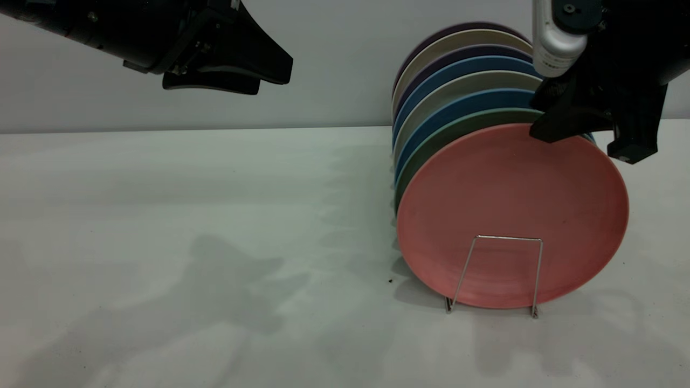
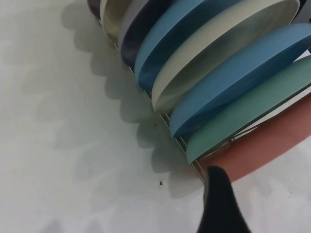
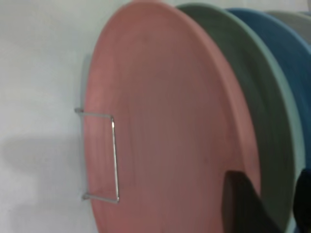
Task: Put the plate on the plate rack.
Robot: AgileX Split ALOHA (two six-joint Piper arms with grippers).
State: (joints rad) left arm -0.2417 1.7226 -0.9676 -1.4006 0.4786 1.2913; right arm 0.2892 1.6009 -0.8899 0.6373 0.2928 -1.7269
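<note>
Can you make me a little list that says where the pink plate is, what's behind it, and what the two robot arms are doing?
pink plate: standing on edge in the front slot of the plate rack
behind it: green plate, then blue plate, and more in a row
right tool: at the pink plate's top edge, straddling the rim
left tool: up in the air, away from the plates, holding nothing
table: white

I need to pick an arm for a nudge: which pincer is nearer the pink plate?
The right. The right pincer is at the pink plate's top edge, straddling its rim. The left pincer hangs high, well off to the plate's left, above the table.
</note>
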